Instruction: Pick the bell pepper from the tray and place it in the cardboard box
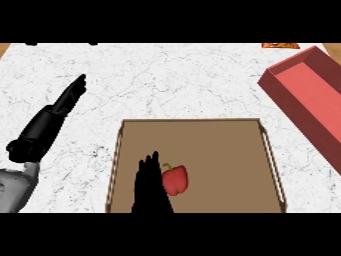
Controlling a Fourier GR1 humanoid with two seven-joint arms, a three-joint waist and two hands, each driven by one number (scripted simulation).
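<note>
Head view, our right hand (152, 187), fingers straight and pressed together, covers the left edge of the bell pepper (177, 181) on the tray (202, 131), red box (313, 95) cut off at right.

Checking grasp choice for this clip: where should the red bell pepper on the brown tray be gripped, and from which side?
Grip the red bell pepper across its rounded body, probably from above. It lies on the brown tray with its thin stem pointing away, so its two long sides are exposed for the fingers. The black right hand stands open close beside its left side.
</note>
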